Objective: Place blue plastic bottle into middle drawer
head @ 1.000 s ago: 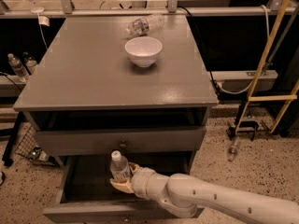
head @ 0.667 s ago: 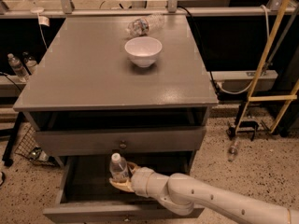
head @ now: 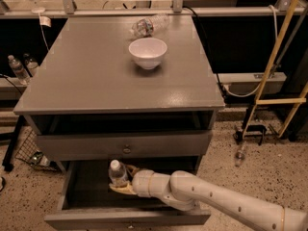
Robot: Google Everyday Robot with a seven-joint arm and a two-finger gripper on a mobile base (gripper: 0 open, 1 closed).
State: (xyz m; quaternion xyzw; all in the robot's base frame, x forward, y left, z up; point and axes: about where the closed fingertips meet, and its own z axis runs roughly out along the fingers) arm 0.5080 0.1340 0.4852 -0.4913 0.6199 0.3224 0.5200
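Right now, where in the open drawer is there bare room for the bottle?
Inside the middle drawer, bare floor lies between its left wall and the gripper, whose jaws hold the blue plastic bottle. The arm crowds the right half.

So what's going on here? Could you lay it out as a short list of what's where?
gripper: reaching into the open drawer, shut on the bottle
held item: white-capped plastic bottle, upright, within the drawer
middle drawer: pulled out, dark inside
drawer above: shut, small round knob
cabinet top: holds a white bowl; a clear bottle lies on its side behind the bowl
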